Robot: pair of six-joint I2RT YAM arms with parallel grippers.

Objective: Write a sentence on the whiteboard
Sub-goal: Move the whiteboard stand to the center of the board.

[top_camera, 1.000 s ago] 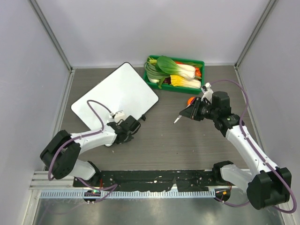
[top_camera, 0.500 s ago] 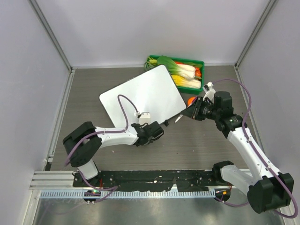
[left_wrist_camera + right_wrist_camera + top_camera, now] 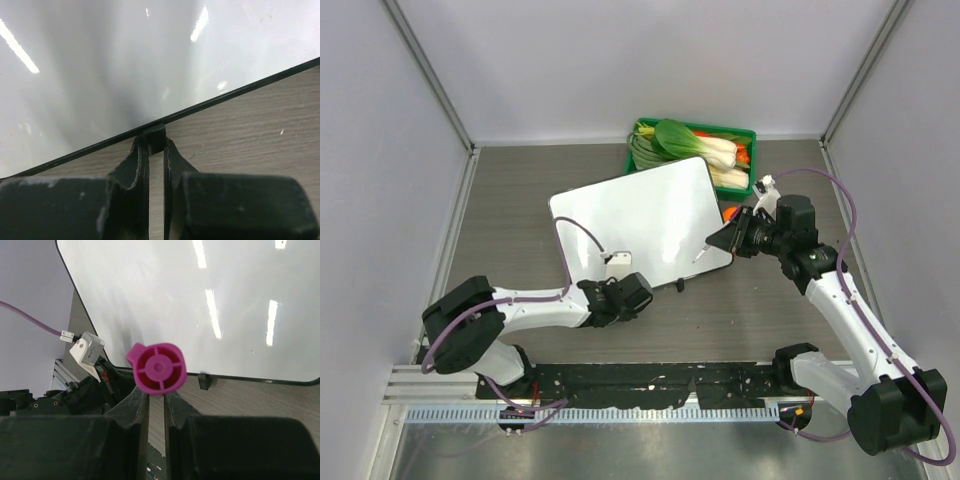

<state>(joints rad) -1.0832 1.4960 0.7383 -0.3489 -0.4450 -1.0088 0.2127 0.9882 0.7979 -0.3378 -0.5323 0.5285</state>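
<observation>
The whiteboard (image 3: 640, 220) lies flat mid-table, its long edges running left-right, its face blank; no sentence shows on it. My left gripper (image 3: 634, 288) is at its near edge, shut on a small black clip (image 3: 154, 138) on the rim. The board also fills the left wrist view (image 3: 125, 65) and the right wrist view (image 3: 200, 305). My right gripper (image 3: 735, 240) is shut on a magenta marker (image 3: 156, 367), held over the board's right end with the tip (image 3: 698, 258) pointing down at its near right corner. A second clip (image 3: 203, 381) sits on the near rim.
A green tray (image 3: 748, 135) of leafy vegetables stands at the back, touching or just behind the board's far right corner. A small orange thing (image 3: 728, 212) lies beside the board's right edge. Grey walls close in left, right and back.
My left gripper has dragged the whiteboard from the left to the middle and turned it, so its right end now lies under the marker. The right gripper has barely moved.
</observation>
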